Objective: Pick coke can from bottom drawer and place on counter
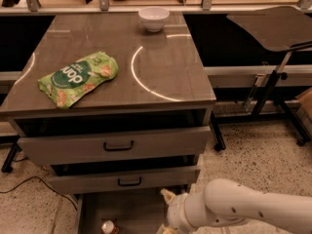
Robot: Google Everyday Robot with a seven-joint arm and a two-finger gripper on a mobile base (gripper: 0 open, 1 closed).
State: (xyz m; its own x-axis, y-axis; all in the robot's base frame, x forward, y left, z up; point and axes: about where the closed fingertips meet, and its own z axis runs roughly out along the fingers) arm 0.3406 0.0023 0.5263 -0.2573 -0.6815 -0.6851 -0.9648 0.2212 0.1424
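Observation:
The coke can [109, 226] stands upright in the open bottom drawer [136, 209] near its left front, with only its silver top and a bit of red showing at the frame's lower edge. My gripper [165, 213] hangs over the drawer's right part, to the right of the can and apart from it. Its fingers [167, 195] are spread open and empty. The white arm reaches in from the lower right. The counter [161, 67] is the glossy grey-brown top above the drawers.
A green snack bag [78, 78] lies on the counter's left side and a white bowl [154, 18] stands at its back edge. Both upper drawers [117, 147] are pulled slightly out. A dark tilted panel on a stand [273, 28] is at the right. A cable [24, 184] lies on the floor at the left.

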